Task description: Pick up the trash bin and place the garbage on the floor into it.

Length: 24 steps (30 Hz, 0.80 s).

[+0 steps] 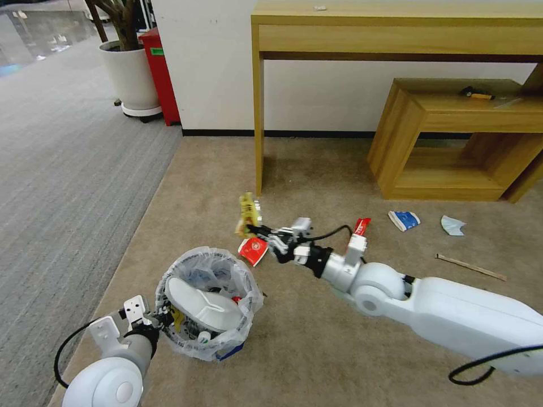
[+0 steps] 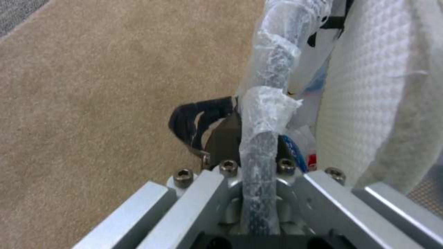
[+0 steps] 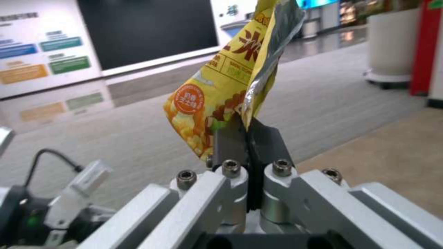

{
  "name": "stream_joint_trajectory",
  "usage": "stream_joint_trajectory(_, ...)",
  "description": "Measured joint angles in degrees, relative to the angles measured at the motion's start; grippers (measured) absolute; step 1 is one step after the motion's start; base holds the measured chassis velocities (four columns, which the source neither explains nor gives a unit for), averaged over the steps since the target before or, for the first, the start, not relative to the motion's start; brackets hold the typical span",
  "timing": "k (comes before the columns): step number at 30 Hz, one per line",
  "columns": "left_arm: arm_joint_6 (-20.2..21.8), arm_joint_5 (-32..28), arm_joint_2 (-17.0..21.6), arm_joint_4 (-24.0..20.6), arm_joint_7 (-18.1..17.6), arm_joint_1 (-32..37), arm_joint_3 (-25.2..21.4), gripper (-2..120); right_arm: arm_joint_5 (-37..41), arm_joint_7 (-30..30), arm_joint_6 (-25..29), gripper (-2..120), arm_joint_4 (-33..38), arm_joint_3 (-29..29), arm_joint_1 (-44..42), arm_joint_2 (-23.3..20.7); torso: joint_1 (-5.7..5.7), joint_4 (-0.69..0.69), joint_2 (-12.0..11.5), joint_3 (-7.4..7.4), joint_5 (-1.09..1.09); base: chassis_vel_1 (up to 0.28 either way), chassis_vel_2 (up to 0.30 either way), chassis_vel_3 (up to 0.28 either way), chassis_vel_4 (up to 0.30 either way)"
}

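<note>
A beige short-pile floor [image 1: 317, 350] carries scattered litter. A red snack wrapper [image 1: 253, 250] lies near its middle. To the right lie a blue-and-white packet [image 1: 404, 220], a pale blue mask [image 1: 453, 225] just beyond it, and a thin wooden stick [image 1: 470, 267] nearer the camera. A wooden worktop [image 1: 258, 113] and a low wooden shelf [image 1: 407, 141] stand on the carpet by the wall. Grey ribbed carpet [image 1: 62, 169] adjoins on the left.

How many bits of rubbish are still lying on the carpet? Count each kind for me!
Red wrappers: 2
Blue-white packet: 1
Pale blue mask: 1
Wooden stick: 1
Total: 5
The yellow wrapper held in the right tool is not counted.
</note>
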Motion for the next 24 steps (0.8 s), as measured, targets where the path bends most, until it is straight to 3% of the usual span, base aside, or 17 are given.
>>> stream_joint_trajectory(10, 0.0, 0.4, -0.4, -2.1, 0.1, 0.7, -0.3, 0, -1.1, 1.9, 0.1, 0, -3.5, -5.9, 0.7, 6.7, 0.0, 0.0, 0.0, 0.0, 0.0, 0.0, 0.0, 0.0, 0.0)
stream_joint_trajectory(24, 0.0, 0.3, -0.6, -3.4, 0.2, 1.2, -0.5, 0, -3.8, 4.2, 0.5, 0, -8.1, -6.9, -3.0, 9.8, 0.0, 0.0, 0.0, -0.01, 0.01, 0.0, 0.0, 0.0, 0.0)
